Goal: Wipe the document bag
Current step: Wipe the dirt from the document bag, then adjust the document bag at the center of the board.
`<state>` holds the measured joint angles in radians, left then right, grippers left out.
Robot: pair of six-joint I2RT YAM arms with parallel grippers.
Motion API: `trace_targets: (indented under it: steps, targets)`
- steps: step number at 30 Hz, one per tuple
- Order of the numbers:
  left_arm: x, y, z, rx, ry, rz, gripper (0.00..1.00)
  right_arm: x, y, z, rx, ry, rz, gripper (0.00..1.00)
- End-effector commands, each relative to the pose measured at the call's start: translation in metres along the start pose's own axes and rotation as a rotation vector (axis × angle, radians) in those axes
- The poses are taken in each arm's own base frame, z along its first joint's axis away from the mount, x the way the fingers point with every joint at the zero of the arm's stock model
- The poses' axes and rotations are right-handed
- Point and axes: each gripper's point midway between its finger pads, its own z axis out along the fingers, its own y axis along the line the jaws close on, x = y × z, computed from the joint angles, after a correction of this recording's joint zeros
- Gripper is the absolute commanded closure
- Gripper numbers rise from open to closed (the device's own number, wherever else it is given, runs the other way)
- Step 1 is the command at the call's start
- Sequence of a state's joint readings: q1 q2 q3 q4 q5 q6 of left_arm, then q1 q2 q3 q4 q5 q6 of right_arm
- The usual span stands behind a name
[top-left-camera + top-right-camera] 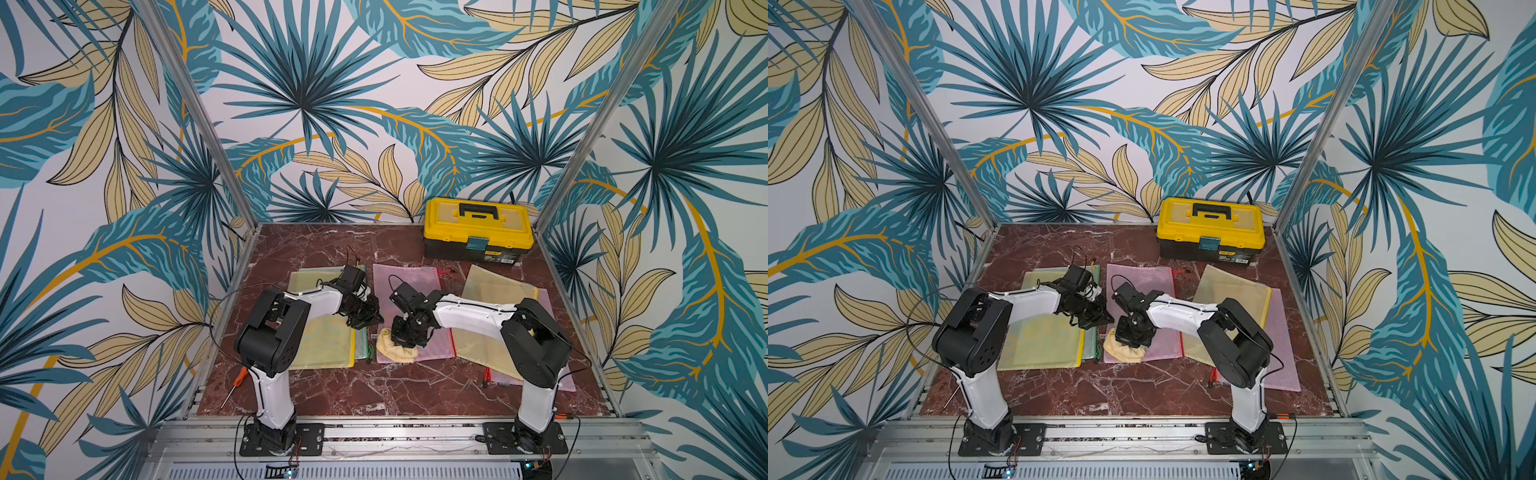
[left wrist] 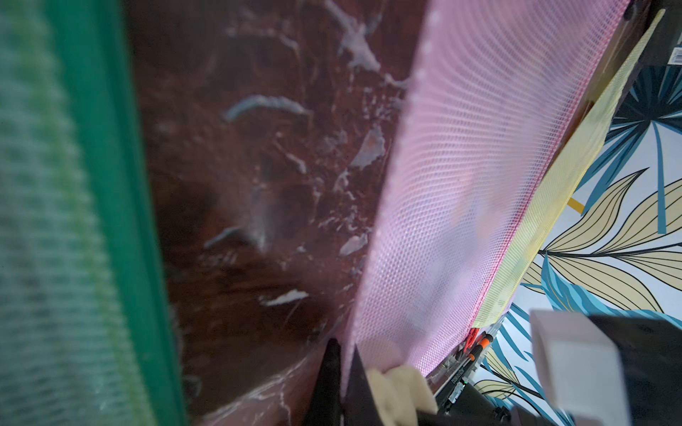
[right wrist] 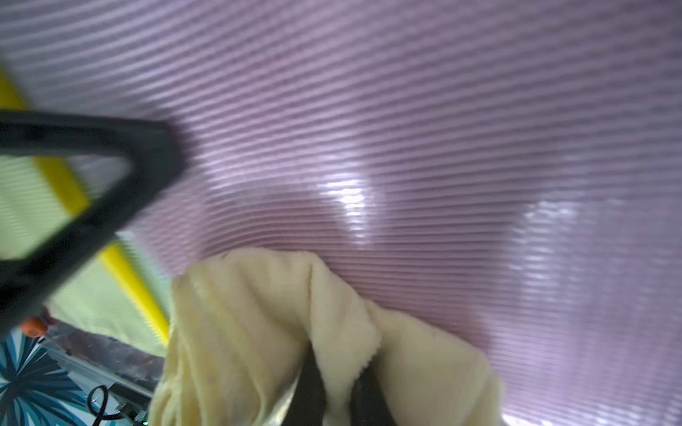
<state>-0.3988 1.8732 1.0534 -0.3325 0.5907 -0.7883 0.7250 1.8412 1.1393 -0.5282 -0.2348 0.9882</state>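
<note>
At pink bag [image 1: 415,278] near corner: right jaws clench cloth [image 1: 392,351], left jaws pinch edge.

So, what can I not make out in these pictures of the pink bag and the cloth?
- Right gripper fingertips: both top views, hidden under its own wrist; right wrist view, buried in the cloth.
- Pink document bag surface: blurred in the right wrist view; dirt cannot be judged.
- Toolbox label: too small in both top views.
- Stack of bags on the right: partly under the right arm; number unclear.
</note>
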Motion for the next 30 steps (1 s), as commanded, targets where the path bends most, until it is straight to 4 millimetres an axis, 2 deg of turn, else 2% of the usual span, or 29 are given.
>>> trace_targets:
  steps: [1, 4, 6, 8, 11, 15, 17, 23, 27, 30]
  targets:
    - [-0.001, -0.001, -0.004, 0.013, -0.005, 0.023, 1.00, 0.004, -0.089, -0.011, 0.136, 0.008, 0.147, 1.00]
    - [0.000, -0.001, -0.007, 0.016, -0.008, 0.026, 1.00, 0.007, -0.148, -0.033, 0.185, -0.025, 0.237, 1.00]
    - [0.000, 0.000, -0.008, 0.020, -0.006, 0.021, 1.00, 0.008, -0.169, -0.049, 0.210, -0.051, 0.265, 1.00]
    - [0.000, -0.002, -0.014, 0.038, -0.007, 0.015, 1.00, 0.004, -0.173, -0.065, 0.212, -0.087, 0.271, 1.00]
    - [-0.003, -0.023, -0.040, 0.086, -0.064, 0.055, 1.00, -0.007, -0.159, -0.083, 0.170, -0.138, 0.257, 1.00]
    - [-0.002, -0.058, -0.103, 0.106, -0.185, 0.145, 1.00, -0.021, -0.140, -0.089, 0.121, -0.158, 0.236, 1.00]
    - [0.000, -0.066, -0.139, 0.078, -0.261, 0.186, 1.00, -0.026, -0.134, -0.087, 0.115, -0.148, 0.223, 1.00]
    - [0.013, -0.054, -0.247, -0.004, -0.539, 0.216, 1.00, -0.033, -0.125, -0.083, 0.085, -0.147, 0.201, 1.00]
    - [0.029, -0.054, -0.315, -0.114, -0.751, 0.300, 1.00, -0.032, -0.123, -0.080, 0.068, -0.143, 0.189, 1.00]
    - [0.038, -0.060, -0.341, -0.170, -0.784, 0.352, 1.00, -0.030, -0.125, -0.072, 0.056, -0.134, 0.188, 1.00]
